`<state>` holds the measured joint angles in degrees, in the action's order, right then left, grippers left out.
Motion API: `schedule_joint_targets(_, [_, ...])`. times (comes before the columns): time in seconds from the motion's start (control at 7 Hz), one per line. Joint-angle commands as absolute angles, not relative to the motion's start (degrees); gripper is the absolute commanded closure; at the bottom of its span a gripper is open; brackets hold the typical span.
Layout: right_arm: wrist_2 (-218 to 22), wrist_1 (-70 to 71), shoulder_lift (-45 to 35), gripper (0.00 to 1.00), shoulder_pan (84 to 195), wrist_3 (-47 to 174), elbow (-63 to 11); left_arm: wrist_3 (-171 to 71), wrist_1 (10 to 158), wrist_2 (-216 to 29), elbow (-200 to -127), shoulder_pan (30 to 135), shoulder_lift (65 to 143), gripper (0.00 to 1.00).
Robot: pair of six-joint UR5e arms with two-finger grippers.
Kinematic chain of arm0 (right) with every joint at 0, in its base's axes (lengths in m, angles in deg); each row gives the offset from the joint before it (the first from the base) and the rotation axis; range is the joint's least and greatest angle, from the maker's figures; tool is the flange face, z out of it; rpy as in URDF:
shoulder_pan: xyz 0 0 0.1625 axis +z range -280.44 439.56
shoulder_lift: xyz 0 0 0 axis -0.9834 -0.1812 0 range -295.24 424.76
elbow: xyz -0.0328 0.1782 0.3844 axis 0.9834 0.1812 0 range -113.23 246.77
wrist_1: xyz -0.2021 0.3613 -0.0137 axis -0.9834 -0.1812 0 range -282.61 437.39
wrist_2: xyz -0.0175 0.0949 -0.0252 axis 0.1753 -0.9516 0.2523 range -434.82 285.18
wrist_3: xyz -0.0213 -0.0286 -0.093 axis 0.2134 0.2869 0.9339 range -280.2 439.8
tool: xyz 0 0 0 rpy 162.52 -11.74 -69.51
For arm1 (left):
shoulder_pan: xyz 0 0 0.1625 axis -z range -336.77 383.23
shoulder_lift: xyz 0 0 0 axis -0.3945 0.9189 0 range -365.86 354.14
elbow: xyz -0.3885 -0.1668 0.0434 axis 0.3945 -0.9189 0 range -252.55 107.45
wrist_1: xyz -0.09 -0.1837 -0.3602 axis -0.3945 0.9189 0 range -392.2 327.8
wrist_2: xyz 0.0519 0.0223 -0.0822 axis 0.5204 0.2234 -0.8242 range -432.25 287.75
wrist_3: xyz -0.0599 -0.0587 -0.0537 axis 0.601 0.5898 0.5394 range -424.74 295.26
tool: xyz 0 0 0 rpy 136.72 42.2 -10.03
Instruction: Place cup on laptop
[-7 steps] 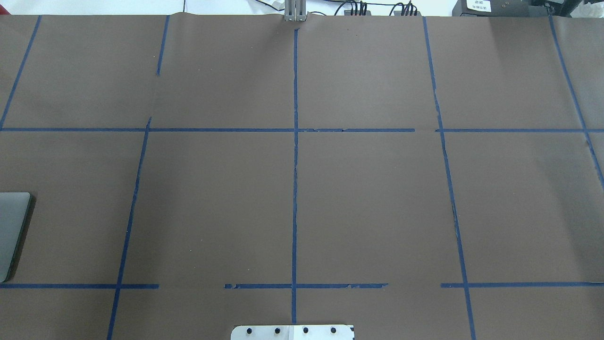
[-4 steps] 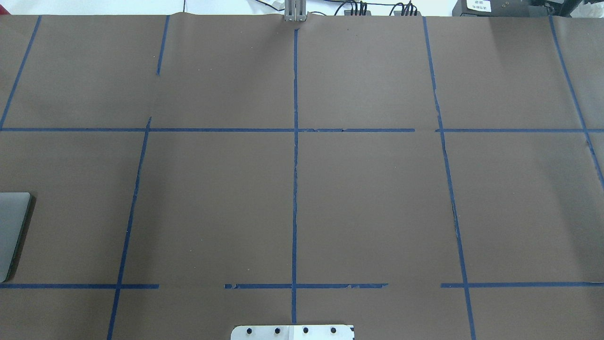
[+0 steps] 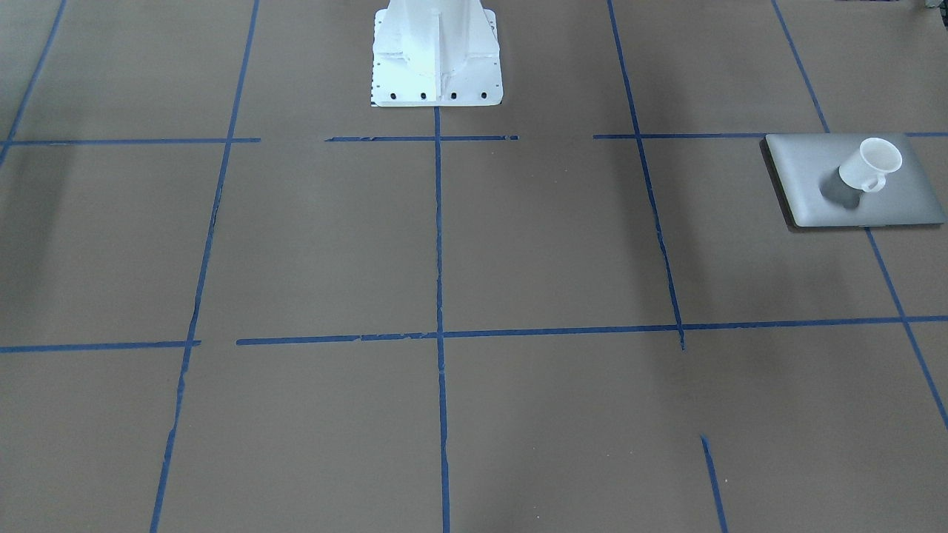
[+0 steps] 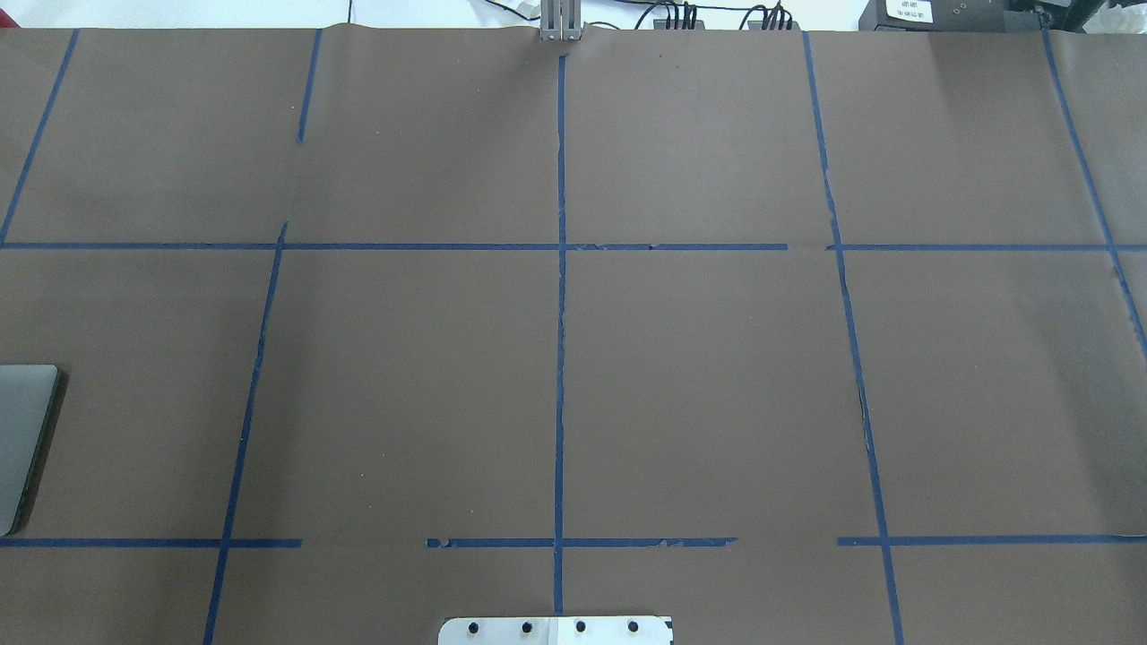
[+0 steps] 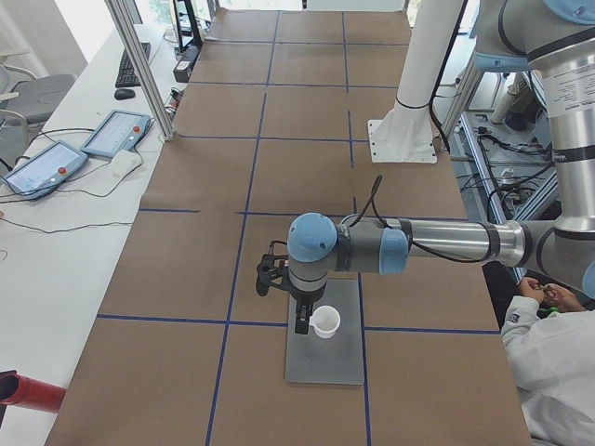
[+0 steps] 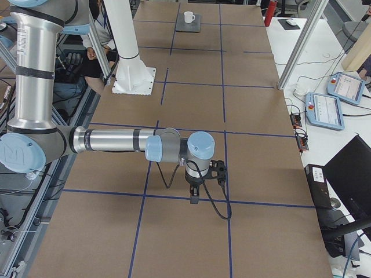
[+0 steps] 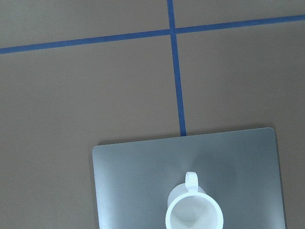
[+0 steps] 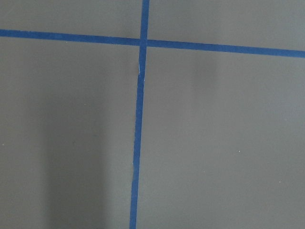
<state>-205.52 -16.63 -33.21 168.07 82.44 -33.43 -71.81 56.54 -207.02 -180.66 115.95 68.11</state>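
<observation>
The small white cup (image 3: 870,166) stands upright on the lid of the silver-grey laptop (image 3: 807,181), its handle pointing away from my base. The left wrist view looks straight down on the cup (image 7: 194,217) and the laptop (image 7: 133,181); no fingers show there. In the exterior left view my left gripper (image 5: 302,323) hangs above the laptop (image 5: 325,362), close beside the cup (image 5: 324,322); I cannot tell whether it is open or shut. My right gripper (image 6: 194,198) hangs over bare table far from the cup (image 6: 189,17); its state is unclear. Only the laptop's corner (image 4: 18,430) shows overhead.
Blue tape lines cross the brown table cover. The robot's white base (image 3: 437,59) stands at the table's near-robot edge. Teach pendants (image 6: 324,110) and a red object (image 5: 28,390) lie beside the table. A seated person (image 5: 558,353) is next to the robot.
</observation>
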Motion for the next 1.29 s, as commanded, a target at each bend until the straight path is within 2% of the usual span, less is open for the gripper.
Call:
schedule_joint_targets(0.0, [-205.52,-16.57,-33.23,0.0,168.07,82.43,-33.43,-71.86,54.21,-206.64,-181.27,115.96,68.58,0.0])
schedule_joint_targets(1.14, [-205.52,-16.57,-33.15,0.0,168.07,82.43,-33.43,-72.04,54.2,-206.89,-181.45,115.87,70.69,0.0])
